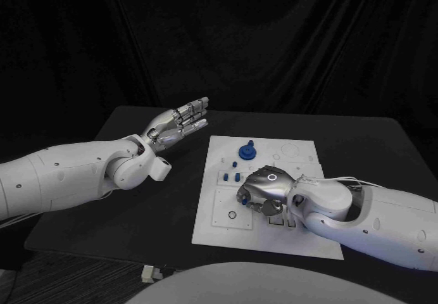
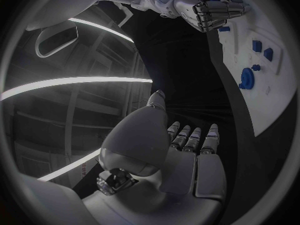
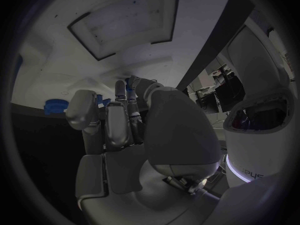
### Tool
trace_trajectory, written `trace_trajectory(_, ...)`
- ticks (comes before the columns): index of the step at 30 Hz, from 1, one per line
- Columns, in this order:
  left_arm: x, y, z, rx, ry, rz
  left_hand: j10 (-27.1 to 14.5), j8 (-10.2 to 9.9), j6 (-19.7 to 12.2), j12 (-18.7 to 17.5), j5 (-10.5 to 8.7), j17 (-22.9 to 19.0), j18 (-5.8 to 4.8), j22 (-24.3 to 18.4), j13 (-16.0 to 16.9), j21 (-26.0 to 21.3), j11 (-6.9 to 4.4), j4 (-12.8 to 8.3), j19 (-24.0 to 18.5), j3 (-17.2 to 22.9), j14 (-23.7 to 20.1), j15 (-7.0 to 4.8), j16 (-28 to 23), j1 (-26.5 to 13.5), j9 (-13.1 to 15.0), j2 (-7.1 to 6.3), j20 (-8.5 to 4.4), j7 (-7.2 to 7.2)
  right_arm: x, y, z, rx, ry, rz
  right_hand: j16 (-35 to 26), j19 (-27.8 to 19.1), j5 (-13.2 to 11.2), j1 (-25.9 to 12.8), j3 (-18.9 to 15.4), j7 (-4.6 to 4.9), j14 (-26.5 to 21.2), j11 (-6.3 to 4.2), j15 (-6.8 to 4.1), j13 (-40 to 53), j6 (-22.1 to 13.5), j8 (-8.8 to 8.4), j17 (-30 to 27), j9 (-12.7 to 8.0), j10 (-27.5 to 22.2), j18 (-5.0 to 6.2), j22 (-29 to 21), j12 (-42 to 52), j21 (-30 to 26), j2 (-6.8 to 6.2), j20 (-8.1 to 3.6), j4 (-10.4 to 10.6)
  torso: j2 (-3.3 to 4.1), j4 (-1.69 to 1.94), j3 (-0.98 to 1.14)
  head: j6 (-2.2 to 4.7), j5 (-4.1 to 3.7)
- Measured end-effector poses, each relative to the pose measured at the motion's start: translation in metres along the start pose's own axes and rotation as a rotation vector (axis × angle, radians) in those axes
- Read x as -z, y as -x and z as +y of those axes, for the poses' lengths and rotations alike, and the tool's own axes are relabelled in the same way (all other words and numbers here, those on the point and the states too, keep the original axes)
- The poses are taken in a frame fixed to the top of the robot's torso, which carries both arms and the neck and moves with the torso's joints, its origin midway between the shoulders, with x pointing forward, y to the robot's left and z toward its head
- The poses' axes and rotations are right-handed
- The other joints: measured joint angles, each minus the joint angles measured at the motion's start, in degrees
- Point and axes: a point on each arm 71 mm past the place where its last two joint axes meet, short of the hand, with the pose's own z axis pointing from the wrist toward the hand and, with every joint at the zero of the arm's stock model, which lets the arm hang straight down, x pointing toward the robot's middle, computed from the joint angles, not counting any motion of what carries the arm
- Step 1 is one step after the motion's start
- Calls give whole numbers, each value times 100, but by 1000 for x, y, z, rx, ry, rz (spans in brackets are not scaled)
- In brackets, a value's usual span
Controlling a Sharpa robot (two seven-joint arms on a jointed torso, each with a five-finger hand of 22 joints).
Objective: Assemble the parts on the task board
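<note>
On the task board (image 1: 301, 244), right hand (image 1: 264, 190) pinches a blue part (image 1: 247, 198)

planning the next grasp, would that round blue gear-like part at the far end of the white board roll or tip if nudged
The round blue gear-like part looks squat and broad, so it would probably slide rather than tip. It seems rigid moulded plastic, likely light. It sits flat on the white task board, so rolling seems unlikely unless it gets stood on edge.

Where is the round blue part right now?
In the head view, the round blue part stands on the task board, toward its far edge, beyond the right hand.
</note>
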Motion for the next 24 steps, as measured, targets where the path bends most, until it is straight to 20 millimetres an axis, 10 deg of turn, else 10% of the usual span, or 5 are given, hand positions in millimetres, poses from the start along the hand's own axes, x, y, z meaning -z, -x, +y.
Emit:
trace_trajectory(11,0,0,1,2,2,2,0,0,0,0,0,1,0,5,0,0,0,-16,0,16,0,0,0,22,0,22,0,0,2,-1,-2,0,-8,3,-224,-133,-156,-125,17,-193,-103,127,103,-158,-787,-477,-258,-351,-676,95,0,-268,-410,-82,92,111,-2,1,0,0,10)
trace_trajectory(24,0,0,1,3,5,2,0,0,21,0,0,3,0,4,4,0,0,-16,0,16,0,0,0,45,3,-1,0,21,2,-1,-2,0,-10,2,-226,-154,-195,-125,0,-212,-103,133,103,-173,-806,-485,-270,-405,-727,94,-1,-268,-433,-82,113,128,-1,1,1,0,-1)
